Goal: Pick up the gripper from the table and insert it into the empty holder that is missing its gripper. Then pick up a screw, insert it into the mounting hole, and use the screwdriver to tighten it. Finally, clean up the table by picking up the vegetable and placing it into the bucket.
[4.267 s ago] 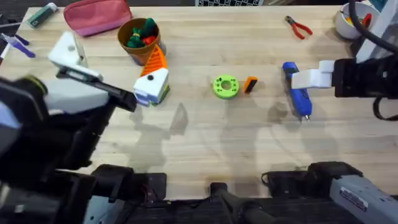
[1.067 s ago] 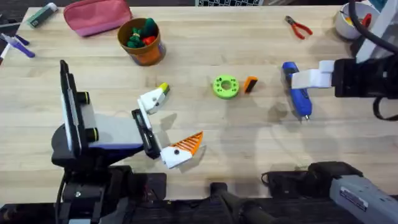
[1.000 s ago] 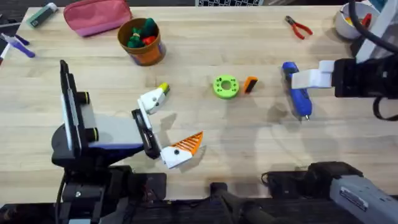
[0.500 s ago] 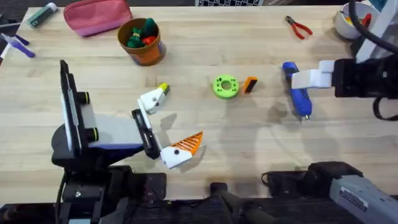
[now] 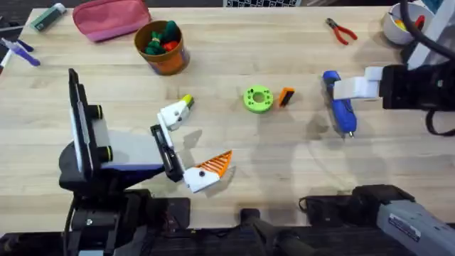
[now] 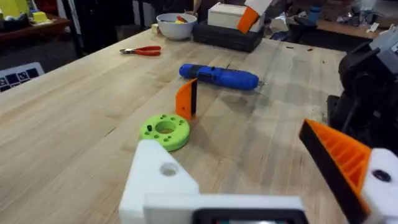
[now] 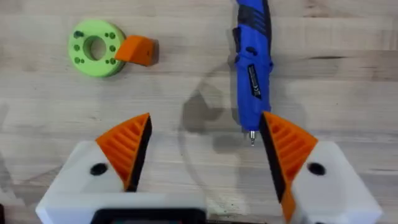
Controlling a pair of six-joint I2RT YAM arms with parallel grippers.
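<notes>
Nothing of the job looks done yet. The small orange gripper (image 5: 286,96) lies loose on the desk (image 5: 270,163), touching or just beside the green ring (image 5: 257,99). The left gripper (image 5: 190,142) is held well above the desk with its fingers spread wide and nothing between them. One finger is the bare white holder (image 6: 163,176), mounting hole showing and no wedge on it; the other carries its orange pad. The right gripper (image 7: 205,152) hovers wide open above the blue screwdriver (image 7: 252,68), near its metal tip and not touching it. A yellow-green bit by the holder may be the vegetable (image 5: 186,101), though I can't be sure from here. The bucket (image 5: 161,47) already holds green and red toys. I can't make out a screw. So insertion, screwing and cleanup all remain.
</notes>
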